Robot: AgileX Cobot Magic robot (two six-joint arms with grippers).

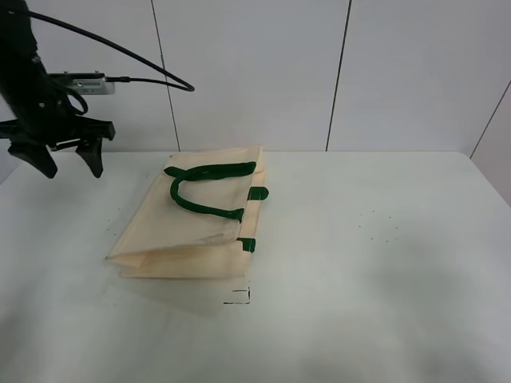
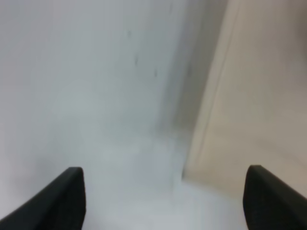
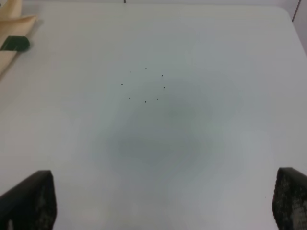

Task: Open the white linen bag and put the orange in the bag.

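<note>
The white linen bag lies flat on the table's left half, with its dark green strap handles folded on top. My left gripper hangs open and empty above the table's far left corner, left of the bag. The left wrist view shows its gripper over bare table beside the bag's edge. My right gripper is open and empty over bare table, and a bag corner with a green tab shows far off. It is out of the exterior view. The orange is out of view.
A ring of small dark dots marks the table's right half and also shows in the right wrist view. A small black corner mark sits in front of the bag. A panelled wall stands behind the table.
</note>
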